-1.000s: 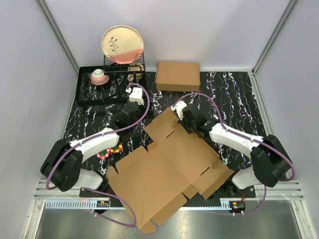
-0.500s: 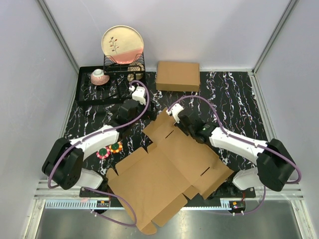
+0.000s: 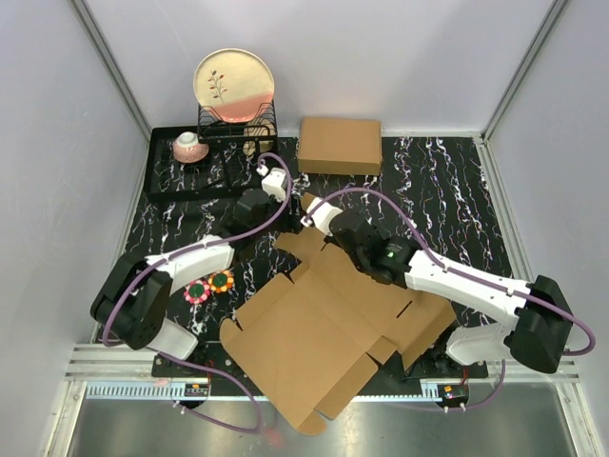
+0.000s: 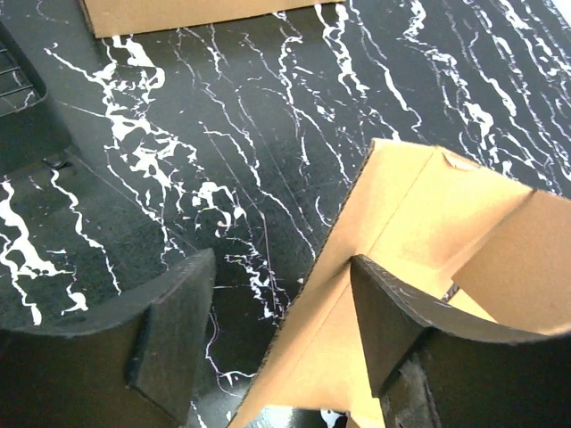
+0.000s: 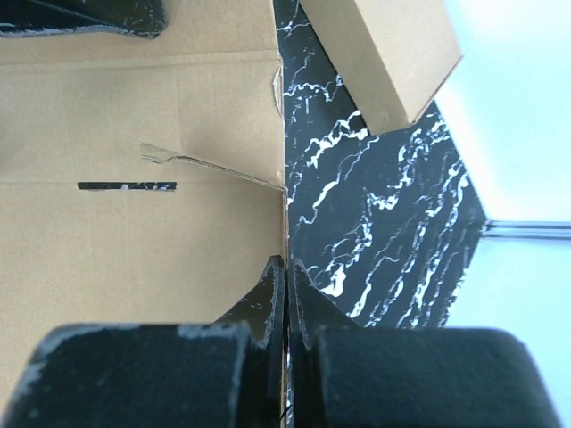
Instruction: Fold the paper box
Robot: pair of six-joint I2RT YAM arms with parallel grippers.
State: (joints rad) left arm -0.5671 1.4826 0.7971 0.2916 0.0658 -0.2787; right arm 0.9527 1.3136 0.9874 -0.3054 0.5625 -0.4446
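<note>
- Paper box (image 3: 314,328) lies spread across the lower centre, its far flap (image 4: 419,205) raised.
- Right gripper (image 5: 285,267), clenched, sits at the sheet's edge; let it lift that edge.
- Left gripper (image 4: 278,266) gapes astride that flap; close squarely before folding.

Black white-veined marble tabletop (image 3: 447,190). Unfolded brown paper box (image 3: 324,333) spread across near middle, one corner overhanging near edge. Closed cardboard box (image 3: 340,145) at far edge — black tray (image 3: 152,164) in far left corner. Two flower-shaped toys (image 3: 209,285) just left of sheet.
</note>
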